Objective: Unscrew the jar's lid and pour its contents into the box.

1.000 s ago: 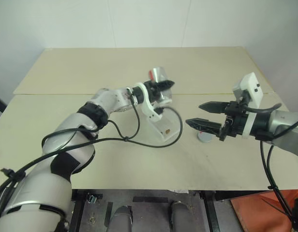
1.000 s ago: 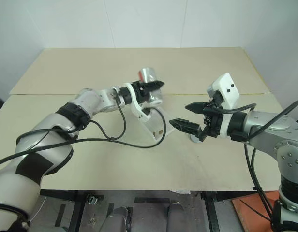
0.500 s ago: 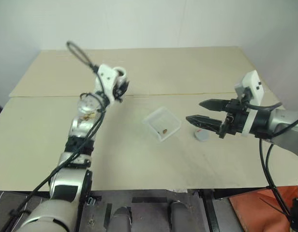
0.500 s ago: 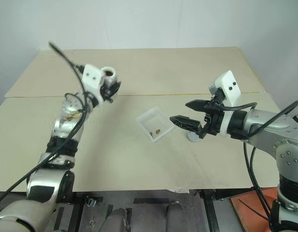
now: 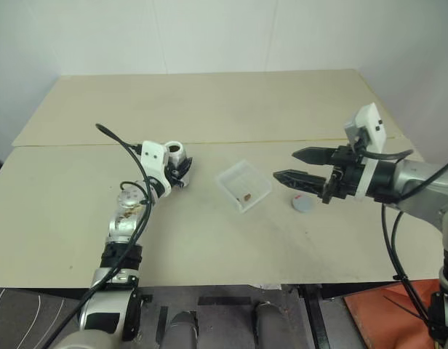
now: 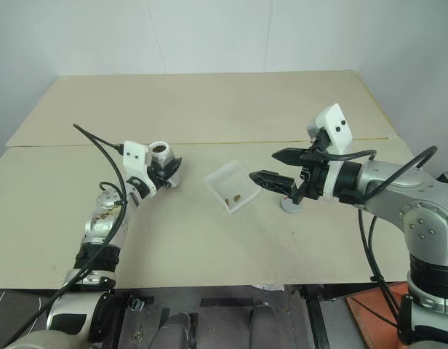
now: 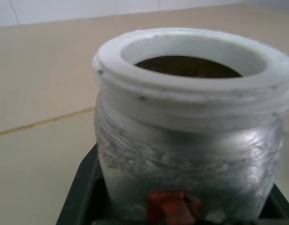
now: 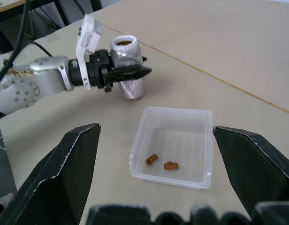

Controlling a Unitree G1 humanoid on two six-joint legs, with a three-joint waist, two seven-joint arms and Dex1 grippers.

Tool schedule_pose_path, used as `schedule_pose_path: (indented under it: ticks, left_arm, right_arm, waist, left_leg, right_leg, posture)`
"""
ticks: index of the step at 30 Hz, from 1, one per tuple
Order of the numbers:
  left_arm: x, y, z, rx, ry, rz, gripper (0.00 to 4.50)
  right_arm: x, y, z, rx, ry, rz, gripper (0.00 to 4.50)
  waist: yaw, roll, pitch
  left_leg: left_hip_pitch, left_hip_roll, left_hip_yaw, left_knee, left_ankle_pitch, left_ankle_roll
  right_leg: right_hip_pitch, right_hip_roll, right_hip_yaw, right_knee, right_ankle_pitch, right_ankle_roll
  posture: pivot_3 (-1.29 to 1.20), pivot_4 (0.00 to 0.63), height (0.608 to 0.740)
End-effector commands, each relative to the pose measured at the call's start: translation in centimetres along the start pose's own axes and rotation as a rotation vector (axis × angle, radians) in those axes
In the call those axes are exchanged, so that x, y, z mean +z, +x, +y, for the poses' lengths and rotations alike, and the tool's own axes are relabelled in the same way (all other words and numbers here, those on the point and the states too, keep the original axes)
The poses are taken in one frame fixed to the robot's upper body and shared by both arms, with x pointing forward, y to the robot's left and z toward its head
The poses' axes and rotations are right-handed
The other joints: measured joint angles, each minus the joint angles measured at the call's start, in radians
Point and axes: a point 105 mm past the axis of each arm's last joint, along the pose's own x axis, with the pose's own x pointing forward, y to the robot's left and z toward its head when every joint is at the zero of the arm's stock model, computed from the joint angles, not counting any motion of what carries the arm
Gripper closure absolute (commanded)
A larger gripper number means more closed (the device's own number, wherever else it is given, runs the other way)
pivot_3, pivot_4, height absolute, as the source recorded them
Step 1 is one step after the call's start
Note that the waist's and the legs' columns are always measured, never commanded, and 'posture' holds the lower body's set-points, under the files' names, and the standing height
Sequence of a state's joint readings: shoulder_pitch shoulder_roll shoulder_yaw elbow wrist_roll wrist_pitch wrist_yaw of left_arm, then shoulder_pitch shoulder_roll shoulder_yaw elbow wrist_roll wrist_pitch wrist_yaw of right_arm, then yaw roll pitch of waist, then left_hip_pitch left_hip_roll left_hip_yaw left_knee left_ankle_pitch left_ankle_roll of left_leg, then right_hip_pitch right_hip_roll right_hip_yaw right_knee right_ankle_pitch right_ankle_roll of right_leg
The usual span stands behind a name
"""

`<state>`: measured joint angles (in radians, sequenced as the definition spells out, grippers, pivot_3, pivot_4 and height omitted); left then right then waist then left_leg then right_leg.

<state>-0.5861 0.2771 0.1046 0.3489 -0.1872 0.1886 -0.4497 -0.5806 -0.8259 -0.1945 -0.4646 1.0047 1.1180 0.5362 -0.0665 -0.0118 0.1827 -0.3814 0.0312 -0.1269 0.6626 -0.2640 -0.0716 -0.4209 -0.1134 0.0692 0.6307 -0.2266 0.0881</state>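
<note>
Since the frame a second earlier, my left tool [image 5: 182, 169] had swung away from above the clear plastic box [image 5: 244, 185], rolled back and come down toward the desk [image 5: 297, 109] on the left. It stayed clamped on the jar [image 5: 176, 156], which was now upright, mouth up, well apart from the box and near the desk top; I could not tell whether its base touched. The left wrist view showed the open white rim and no lid on it.

Two small brown pieces [image 8: 162, 162] lay in the box. I judged the pour done.

The grey lid [image 5: 302, 204] lay flat on the desk just right of the box, under my right tool [image 5: 286, 164]. That tool hung above the desk with its black fingers spread wide and nothing between them, and it had barely shifted.

What remained, I judged, was setting the jar down and letting go.
</note>
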Motion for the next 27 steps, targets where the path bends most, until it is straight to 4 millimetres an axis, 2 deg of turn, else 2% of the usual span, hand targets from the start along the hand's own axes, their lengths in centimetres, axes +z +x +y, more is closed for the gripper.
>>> schedule_pose_path:
  ticks: [1, 7, 12, 18, 19, 23, 25, 27]
  left_arm:
    - [0.7, -0.6, 0.2, -0.003, 0.035, -0.026, 1.83]
    - [0.1, -2.5, 0.3, -0.031, 0.053, 0.009, 0.05]
    - [1.1, -6.8, 0.8, -0.133, 0.141, 0.07, 0.02]
    - [4.7, -12.5, 0.7, -0.379, 0.218, 0.113, 0.02]
    - [5.3, -13.1, 0.7, -0.412, 0.233, 0.111, 0.02]
    - [9.6, -15.1, 1.2, -0.527, 0.255, 0.022, 0.02]
    - [10.8, -15.6, 1.7, -0.539, 0.261, 0.002, 0.02]
    - [11.0, -15.7, 2.1, -0.52, 0.275, 0.006, 0.02]
  right_arm:
    - [1.2, 0.1, 0.7, 0.021, -0.053, -0.031, 0.0]
    - [0.9, 0.4, 0.9, 0.033, -0.05, -0.011, 0.0]
    - [0.3, 0.0, 0.5, 0.011, -0.06, 0.019, 0.0]
    - [-0.7, -0.6, 0.0, -0.019, -0.089, 0.059, 0.0]
    - [-0.8, -0.6, 0.0, -0.021, -0.091, 0.06, 0.0]
    - [-1.2, -1.1, -0.5, -0.032, -0.171, 0.038, 0.0]
    - [-1.1, -1.3, -0.6, -0.023, -0.189, 0.016, 0.0]
    - [-1.2, -1.4, -0.8, -0.013, -0.192, 0.004, 0.0]
  waist:
    - [-0.001, 0.0, 0.0]
    - [-0.002, 0.0, 0.0]
    - [-0.005, 0.0, 0.0]
    - [-0.002, 0.0, 0.0]
    - [-0.002, 0.0, 0.0]
    - [0.007, 0.0, 0.0]
    - [0.007, 0.0, 0.0]
    - [0.005, 0.0, 0.0]
  left_leg:
    - [0.0, 0.0, 0.0, 0.0, 0.0, 0.0]
    - [0.0, 0.0, 0.0, 0.0, 0.0, 0.0]
    - [0.0, 0.0, 0.0, -0.001, 0.0, 0.0]
    - [0.0, 0.001, 0.0, -0.002, -0.001, 0.001]
    - [0.0, 0.002, 0.0, -0.002, -0.001, 0.001]
    - [0.001, 0.002, 0.001, -0.002, -0.001, 0.001]
    - [0.001, 0.002, 0.001, -0.002, -0.001, 0.001]
    - [0.001, 0.002, 0.002, -0.002, -0.001, 0.002]
  right_leg:
    - [0.0, 0.0, 0.0, 0.0, 0.0, 0.0]
    - [0.0, 0.0, 0.0, 0.0, 0.0, 0.0]
    - [-0.001, 0.0, 0.0, 0.0, 0.0, 0.0]
    - [-0.001, 0.001, 0.0, 0.0, 0.0, -0.001]
    - [-0.001, 0.001, 0.0, 0.0, 0.0, -0.001]
    - [-0.001, 0.001, 0.0, -0.003, -0.001, -0.001]
    - [-0.001, 0.001, 0.0, -0.004, -0.001, -0.001]
    - [-0.001, 0.001, 0.0, -0.004, -0.001, -0.001]
  posture:
    - [0.0, 0.15, 0.74]
    - [0.0, 0.15, 0.74]
    - [0.0, 0.15, 0.74]
    - [0.0, 0.15, 0.74]
    - [0.0, 0.15, 0.74]
    - [0.0, 0.15, 0.74]
    - [0.0, 0.15, 0.74]
    - [0.0, 0.15, 0.74]
